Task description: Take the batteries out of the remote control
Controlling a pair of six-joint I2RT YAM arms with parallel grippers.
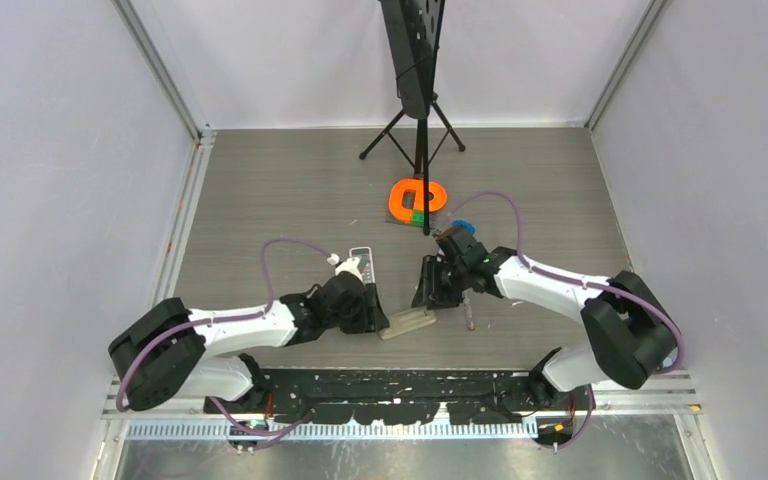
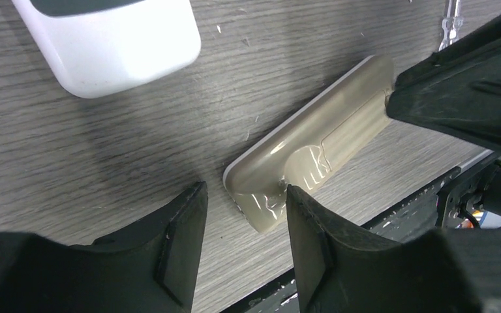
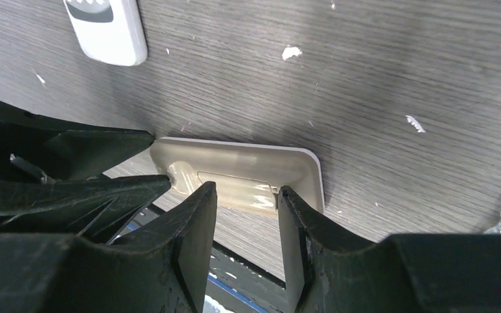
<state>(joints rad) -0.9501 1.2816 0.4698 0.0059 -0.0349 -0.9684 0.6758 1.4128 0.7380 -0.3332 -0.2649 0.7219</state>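
Beige remote control (image 1: pixel 407 323) lies flat, back up, on the wood-grain table (image 1: pixel 260 190), close to the near edge, between the two arms. Left gripper (image 2: pixel 244 195): jaws parted, straddling the remote's left end, a gap showing on one side. Right gripper (image 3: pixel 246 192): jaws parted over its right part, nothing clamped. White remote (image 2: pixel 111 45) sits just beyond the left gripper.

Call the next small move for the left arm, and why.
Probably close the left gripper onto the beige remote. Its jaws straddle one end with a gap on one side, the battery cover looks shut, and the right gripper sits open at the other end.
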